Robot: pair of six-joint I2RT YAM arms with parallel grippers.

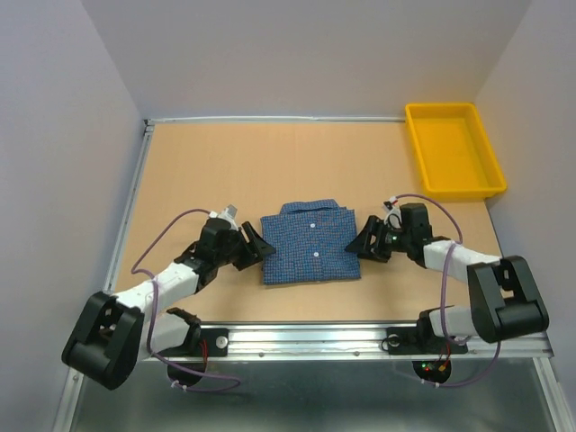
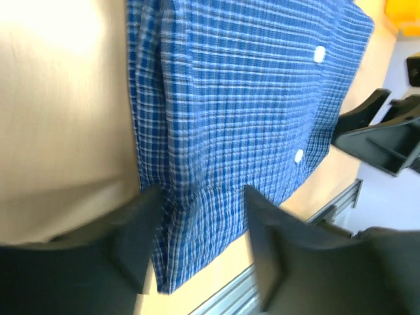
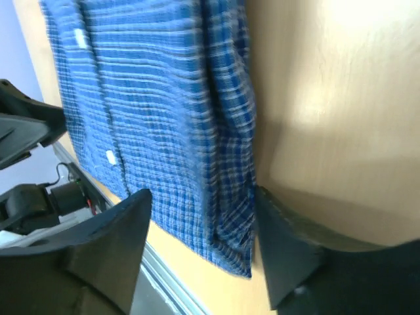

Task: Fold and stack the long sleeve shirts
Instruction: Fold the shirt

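Flanking the folded shirt [image 1: 311,243], both jaws spread

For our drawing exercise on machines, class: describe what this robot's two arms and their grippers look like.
Left arm and right arm alike: white tubular links between chunky black joint housings, with a thin purple cable looping along each. The left gripper and right gripper carry two black wedge-shaped fingers. Small red and green lights glow by the right base.
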